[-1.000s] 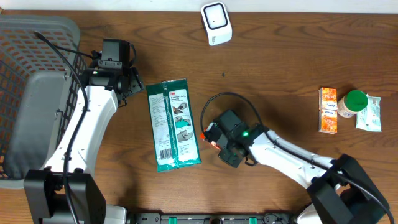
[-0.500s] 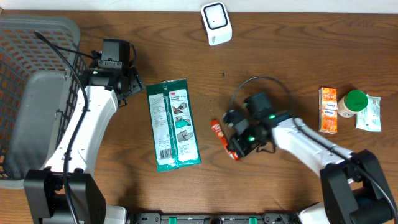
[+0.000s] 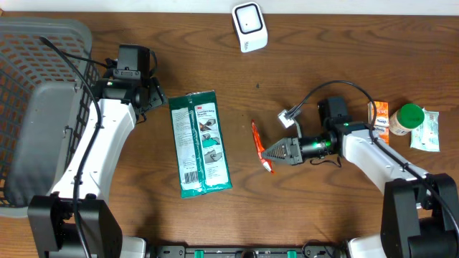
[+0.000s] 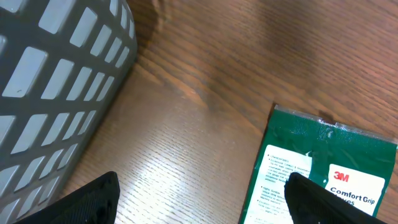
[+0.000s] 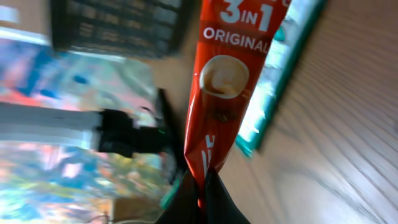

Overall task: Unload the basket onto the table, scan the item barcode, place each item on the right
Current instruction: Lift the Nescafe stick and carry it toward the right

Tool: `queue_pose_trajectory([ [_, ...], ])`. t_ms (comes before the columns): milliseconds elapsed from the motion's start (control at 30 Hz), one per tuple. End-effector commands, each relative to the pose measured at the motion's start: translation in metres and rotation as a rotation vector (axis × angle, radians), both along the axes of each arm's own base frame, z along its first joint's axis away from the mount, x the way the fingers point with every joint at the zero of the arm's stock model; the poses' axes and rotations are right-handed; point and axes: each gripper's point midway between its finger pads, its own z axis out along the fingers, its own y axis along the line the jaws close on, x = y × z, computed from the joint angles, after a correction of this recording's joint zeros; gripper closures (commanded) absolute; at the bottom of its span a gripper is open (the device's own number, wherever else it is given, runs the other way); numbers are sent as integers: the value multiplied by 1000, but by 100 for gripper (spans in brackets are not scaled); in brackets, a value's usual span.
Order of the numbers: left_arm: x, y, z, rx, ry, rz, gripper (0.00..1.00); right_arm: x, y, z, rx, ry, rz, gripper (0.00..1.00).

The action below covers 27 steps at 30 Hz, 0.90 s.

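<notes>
The right gripper [image 3: 275, 152] pinches the red coffee sachet [image 3: 258, 143] near its middle, holding it out mid-table beside the green packet [image 3: 201, 143], likely to pass it to the left gripper. Beyond, the left gripper [image 4: 199, 208] hangs with jaws spread and empty, and the white scanner [image 3: 248, 27] sits at the far edge.

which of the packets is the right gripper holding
The slim red 3-in-1 sachet, pinched near its middle by the shut right gripper. The wide green 3M pack lies flat with nothing gripping it.

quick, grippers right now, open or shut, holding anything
left gripper: open, holding nothing
right gripper: shut on the red sachet
</notes>
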Motion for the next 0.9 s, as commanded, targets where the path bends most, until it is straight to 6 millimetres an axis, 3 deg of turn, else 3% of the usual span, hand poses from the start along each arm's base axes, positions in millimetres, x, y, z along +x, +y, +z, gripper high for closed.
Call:
queue_pose_trajectory([
  [0,0,3,2,20,-1,-2,15,2,2,41,222,-23,31,99],
  [167,21,-6,11,-43,-103,18,15,0,0,56,312,-20,42,99],
  [233,22,-21,10,-132,-103,-3,1,2,-1,56,312,-23,38,99],
  [400,25,-43,12,-278,-116,-13,2,8,-8,57,313,-38,14,99],
  [467,21,-67,13,-427,-94,-26,2,13,-12,57,313,-35,-4,99],
  [567,19,-130,41,-735,-114,-291,2,20,-15,59,313,-37,-17,99],
  [667,11,-170,78,-976,-156,-499,2,27,-15,62,312,-26,-20,99],
  [733,4,-187,103,-1094,-188,-629,2,31,-14,65,312,-24,-21,99],
  [867,-10,-202,134,-1223,-233,-808,2,44,-13,77,314,-29,-21,99],
])
